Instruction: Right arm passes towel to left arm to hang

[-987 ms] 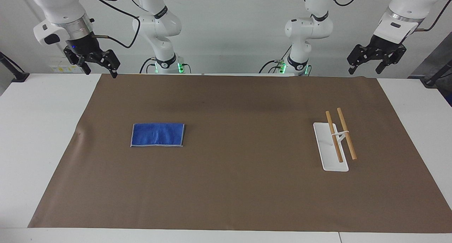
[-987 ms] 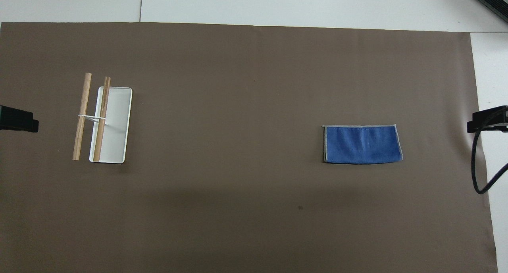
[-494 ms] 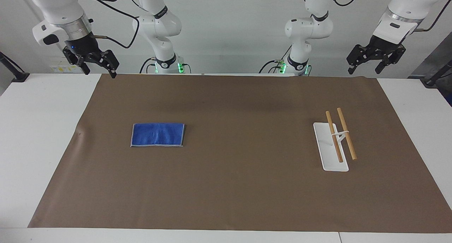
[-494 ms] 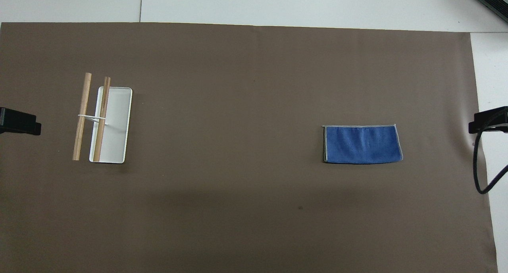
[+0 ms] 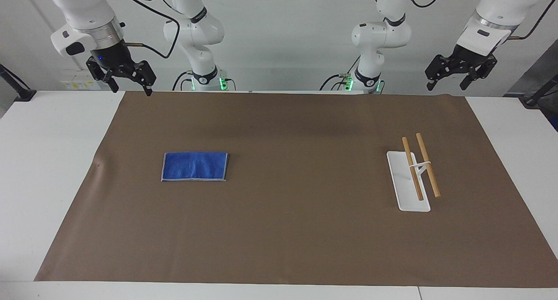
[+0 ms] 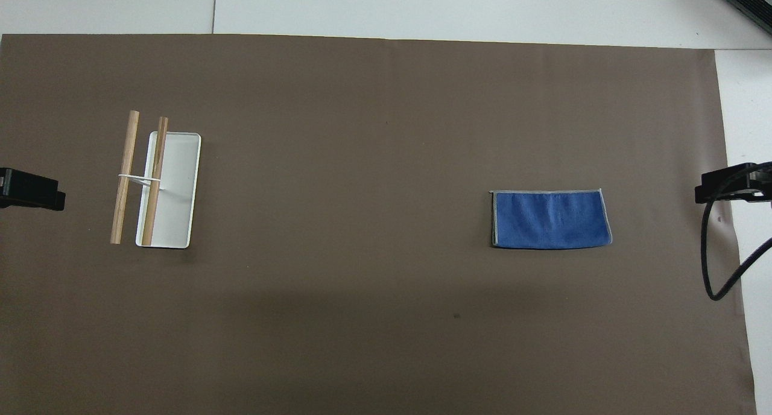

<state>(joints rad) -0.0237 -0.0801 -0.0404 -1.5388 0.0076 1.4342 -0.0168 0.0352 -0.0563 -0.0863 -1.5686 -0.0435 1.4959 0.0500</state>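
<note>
The scene is being lit evenly and brightly from above — no glare is being thrown. Soft, broad shadows are being cast on the brown mat (image 5: 283,130) at the robots' end. Both views are being rendered sharp — the towel (image 6: 550,219) and the white tray are edged by thin shadows.

I can read no text, label, brand, number or sign anywhere in either view. A pale yellowish sticker or plate (image 5: 76,84) sits on the wall under my right arm, but anything printed on it is too small for me to make out.
</note>
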